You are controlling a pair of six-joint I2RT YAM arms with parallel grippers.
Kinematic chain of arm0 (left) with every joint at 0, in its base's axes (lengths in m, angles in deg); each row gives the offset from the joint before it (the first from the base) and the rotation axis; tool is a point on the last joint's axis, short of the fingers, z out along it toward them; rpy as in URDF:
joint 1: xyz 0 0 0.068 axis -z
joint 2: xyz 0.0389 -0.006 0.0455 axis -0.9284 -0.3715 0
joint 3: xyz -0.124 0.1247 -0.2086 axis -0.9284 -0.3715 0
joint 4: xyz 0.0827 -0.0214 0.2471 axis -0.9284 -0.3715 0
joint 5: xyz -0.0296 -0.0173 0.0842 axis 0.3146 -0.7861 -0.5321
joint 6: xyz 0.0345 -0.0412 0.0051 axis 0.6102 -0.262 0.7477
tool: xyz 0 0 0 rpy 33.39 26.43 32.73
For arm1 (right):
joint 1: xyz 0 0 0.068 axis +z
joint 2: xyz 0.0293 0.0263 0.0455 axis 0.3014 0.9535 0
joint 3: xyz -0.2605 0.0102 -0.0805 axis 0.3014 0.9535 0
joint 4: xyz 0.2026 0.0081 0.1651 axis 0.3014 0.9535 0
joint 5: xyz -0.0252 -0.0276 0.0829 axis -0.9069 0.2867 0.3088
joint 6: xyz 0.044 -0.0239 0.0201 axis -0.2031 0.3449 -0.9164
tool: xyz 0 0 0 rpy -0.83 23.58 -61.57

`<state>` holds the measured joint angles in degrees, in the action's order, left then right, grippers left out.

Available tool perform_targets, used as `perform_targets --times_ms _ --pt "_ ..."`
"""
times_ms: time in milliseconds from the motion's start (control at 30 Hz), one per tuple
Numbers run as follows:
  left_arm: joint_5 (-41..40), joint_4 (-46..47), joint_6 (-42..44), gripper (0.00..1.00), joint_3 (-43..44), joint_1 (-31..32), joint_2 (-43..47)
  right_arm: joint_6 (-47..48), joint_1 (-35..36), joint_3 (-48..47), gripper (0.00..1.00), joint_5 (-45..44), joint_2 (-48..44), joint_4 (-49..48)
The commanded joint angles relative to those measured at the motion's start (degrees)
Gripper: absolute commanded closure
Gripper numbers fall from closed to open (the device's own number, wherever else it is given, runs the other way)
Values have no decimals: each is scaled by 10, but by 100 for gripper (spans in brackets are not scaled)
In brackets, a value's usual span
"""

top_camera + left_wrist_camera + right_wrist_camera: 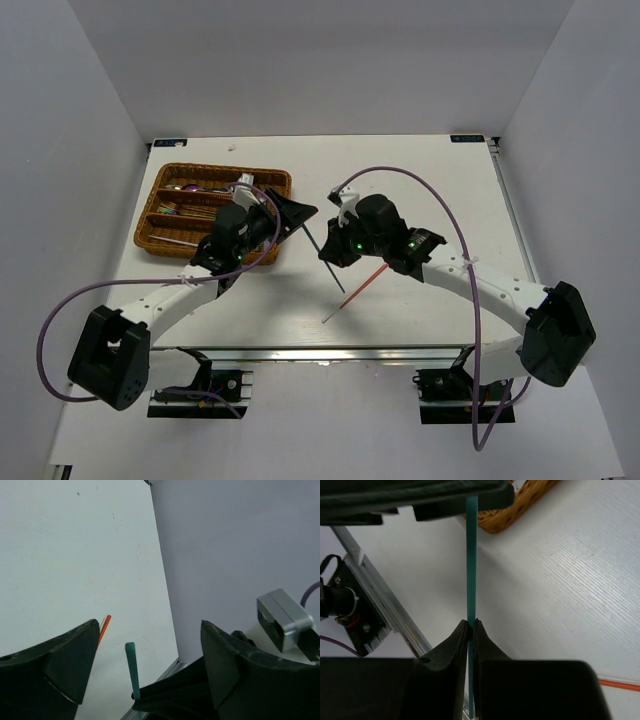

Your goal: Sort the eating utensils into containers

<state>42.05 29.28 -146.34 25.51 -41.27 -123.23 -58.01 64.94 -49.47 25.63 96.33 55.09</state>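
My right gripper (pixel 471 625) is shut on a thin green chopstick (pixel 471 560) and holds it off the table (pixel 420 180), tilted. In the top view that chopstick (pixel 325 260) runs from the left gripper down past the right gripper (pixel 335 256). My left gripper (pixel 150 665) stands open around the stick's upper end (pixel 132 665), its jaws wide and apart from the stick. An orange chopstick (pixel 360 288) lies flat on the table near the right arm. The brown wicker tray (pixel 160 245) sits at the left with several utensils in its sections.
The left arm's wrist hangs over the tray's right edge (pixel 515 515). A metal rail (pixel 375 605) runs along the table's near edge. White walls enclose the table on three sides.
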Motion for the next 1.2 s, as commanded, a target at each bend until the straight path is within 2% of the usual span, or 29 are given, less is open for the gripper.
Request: perform_targets --times_ms 0,67,133,233,433,467,500,567,633,733,767,833,867,933,967,1033,1067,1167 --pt "-40 4 0 13 24 6 -2 -23 6 -33 100 15 -11 -33" --pt "-40 1 1 21 23 6 -8 -24 9 -36 100 16 -10 -38" --pt "-27 6 -2 50 22 6 -15 -25 9 -37 100 11 -5 -41" --pt "-15 21 -11 76 22 9 -31 -29 11 -45 100 2 5 -47" --pt "-10 19 -6 74 25 11 -30 -24 10 -86 100 -37 47 -26" --pt "-13 10 2 70 28 11 -28 -22 10 -89 100 -43 49 -19" --pt "-14 5 6 73 30 11 -24 -20 10 -91 100 -48 51 -18" --pt "-18 -16 22 98 33 11 -23 -21 11 -91 100 -54 52 -18" --pt "-37 -63 39 100 49 11 -19 -21 10 -90 99 -59 53 -19" --pt "-89 -131 55 100 66 9 -9 -21 11 -82 65 -69 47 -29" --pt "-107 -152 63 100 73 4 -7 -21 9 -74 42 -80 44 -31" --pt "-160 -195 68 100 89 -12 -1 -16 9 -69 17 -115 36 -23" --pt "-178 -250 68 100 94 -40 11 -11 6 -71 11 -149 35 -12" --pt "-233 -328 66 100 104 -83 26 -6 2 -70 11 -184 24 9" --pt "-243 -345 64 100 105 -141 41 -2 -3 -67 11 -195 19 25" --pt "-280 -394 66 100 116 -199 51 2 -6 -53 11 -211 2 31" --pt "-292 -403 73 100 121 -248 53 4 -8 -45 11 -212 -3 29" --pt "-320 -437 83 100 155 -323 29 6 -10 -22 11 -213 -17 27"
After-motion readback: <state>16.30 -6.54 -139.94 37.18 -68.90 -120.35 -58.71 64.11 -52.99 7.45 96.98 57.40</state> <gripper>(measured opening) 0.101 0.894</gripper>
